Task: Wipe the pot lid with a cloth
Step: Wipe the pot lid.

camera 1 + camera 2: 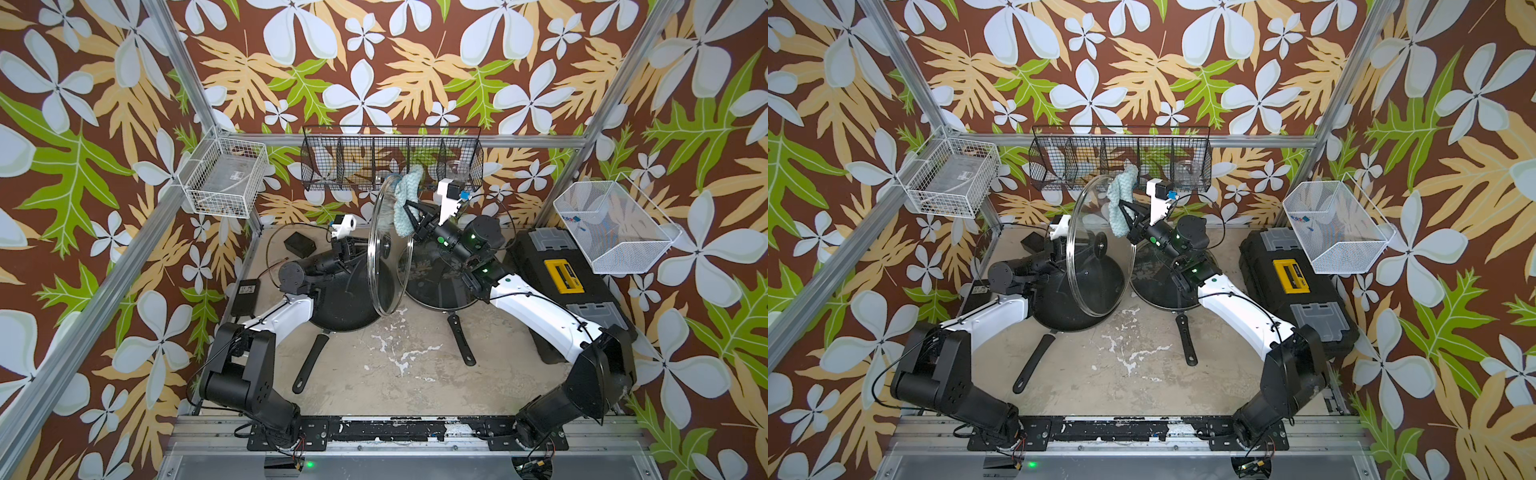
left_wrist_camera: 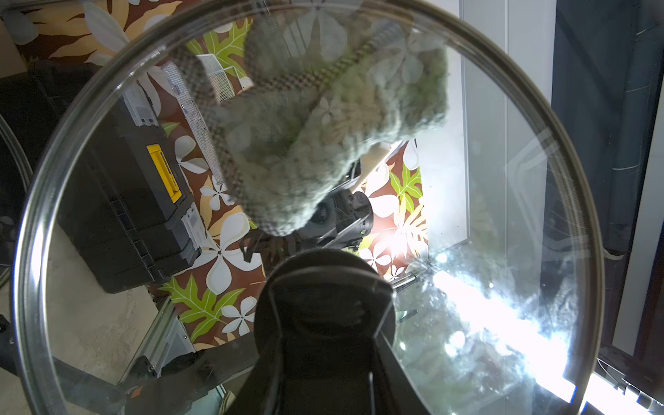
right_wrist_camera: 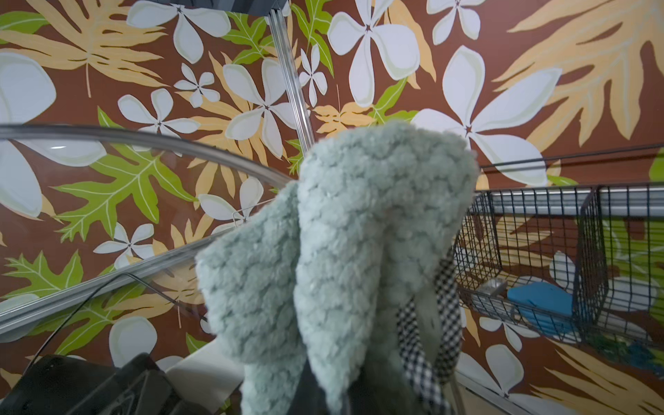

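The glass pot lid (image 1: 384,286) (image 1: 1088,291) stands on edge in the air above the two pans. My left gripper (image 1: 365,249) (image 2: 323,323) is shut on its black knob (image 2: 323,267) from the left side. The pale teal cloth (image 1: 405,199) (image 1: 1120,199) (image 3: 341,251), with a black-and-white checked trim, is bunched in my right gripper (image 1: 411,217) (image 1: 1126,212), which is shut on it. The cloth presses against the upper part of the lid's far face, seen through the glass as the cloth (image 2: 323,143) in the left wrist view. The right fingertips are hidden under the fabric.
A black pan (image 1: 332,303) sits below the lid on the left and a second pan (image 1: 436,286) on the right, handles pointing forward. A black toolbox (image 1: 561,282) stands right. A black mesh basket (image 1: 390,162) hangs close behind the cloth. White wire baskets (image 1: 224,174) (image 1: 611,224) hang on both sides.
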Tool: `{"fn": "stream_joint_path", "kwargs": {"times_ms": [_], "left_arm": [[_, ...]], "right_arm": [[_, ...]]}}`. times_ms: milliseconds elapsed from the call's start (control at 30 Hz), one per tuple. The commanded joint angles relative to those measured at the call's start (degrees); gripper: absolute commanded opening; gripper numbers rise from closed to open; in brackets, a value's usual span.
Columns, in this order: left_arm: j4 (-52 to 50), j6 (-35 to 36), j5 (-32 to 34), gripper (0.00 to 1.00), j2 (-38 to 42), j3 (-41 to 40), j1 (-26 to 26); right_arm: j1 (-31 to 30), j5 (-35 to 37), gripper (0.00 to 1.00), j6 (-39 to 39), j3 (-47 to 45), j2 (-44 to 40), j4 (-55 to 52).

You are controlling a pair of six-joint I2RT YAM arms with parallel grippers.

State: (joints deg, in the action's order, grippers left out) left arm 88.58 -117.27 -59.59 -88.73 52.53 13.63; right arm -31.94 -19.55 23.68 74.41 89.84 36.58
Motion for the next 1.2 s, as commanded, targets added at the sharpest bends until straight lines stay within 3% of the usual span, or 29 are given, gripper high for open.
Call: {"fn": "stream_joint_path", "kwargs": {"times_ms": [0,167,467,667,800,1000,1167], "left_arm": [[8.1,-3.9,3.8,0.00,0.9,1.2,0.0],[8.0,-3.9,5.1,0.00,0.9,0.7,0.0],[7.6,-3.1,7.9,0.00,-1.6,-0.4,-0.3],[7.8,-1.8,7.5,0.00,-2.8,-1.4,-0.3],[8.0,-1.3,6.5,0.00,-3.0,-1.8,-0.3],[8.1,-1.2,5.8,0.00,-1.9,-2.0,-0.2],[9.9,-2.5,6.0,0.00,-1.9,-2.1,-0.3]], "right_arm": [[0.0,-0.7,0.00,2.0,-4.6,-1.4,2.5],[-0.7,-2.7,0.00,5.4,-14.2,-6.0,5.9],[-11.6,-1.0,0.00,2.1,-24.3,-16.8,3.7],[-14.4,-3.1,0.00,0.8,-16.4,-16.7,2.9],[-13.8,-1.2,0.00,-4.6,-6.8,-12.0,-1.5],[-6.7,-1.6,0.00,-3.9,3.9,-2.4,-2.6],[-0.6,-1.7,0.00,-0.6,5.4,2.4,-2.0]]}}
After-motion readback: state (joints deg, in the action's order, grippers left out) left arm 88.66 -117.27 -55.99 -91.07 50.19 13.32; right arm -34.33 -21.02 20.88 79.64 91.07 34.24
